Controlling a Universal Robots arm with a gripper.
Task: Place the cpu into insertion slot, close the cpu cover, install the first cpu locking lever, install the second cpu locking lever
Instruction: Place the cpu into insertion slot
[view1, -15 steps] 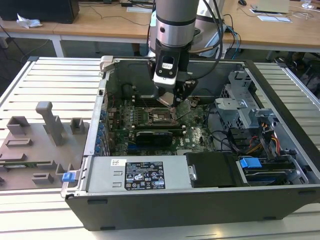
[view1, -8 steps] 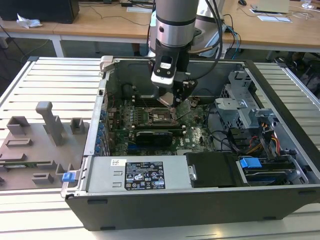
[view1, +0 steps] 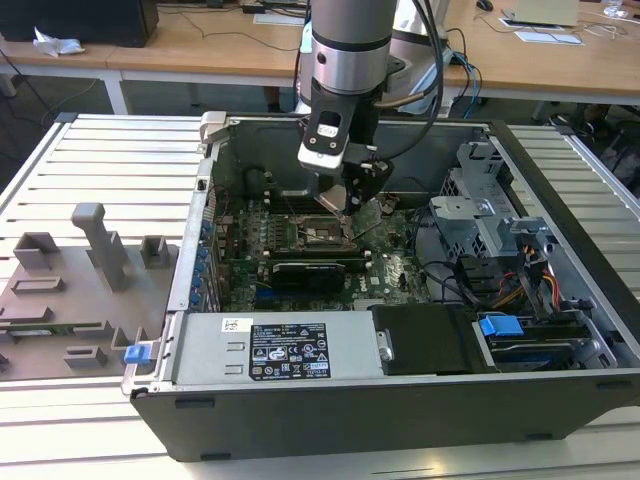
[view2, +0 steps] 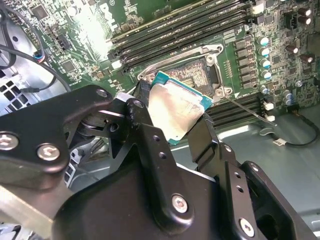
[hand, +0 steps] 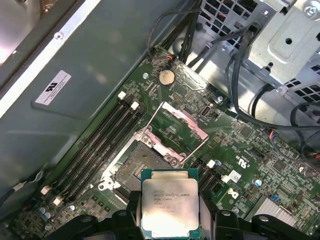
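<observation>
The cpu (hand: 170, 212) is pinched by its edges in the gripper (view1: 350, 203) and held just above the insertion slot (hand: 135, 165), not yet seated. The cpu cover (hand: 186, 119) is swung open, evidently so that the socket can be reached.

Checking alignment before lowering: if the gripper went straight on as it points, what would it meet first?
Probably the open insertion slot, with the cpu that the gripper holds touching first; depth is unclear.
</observation>
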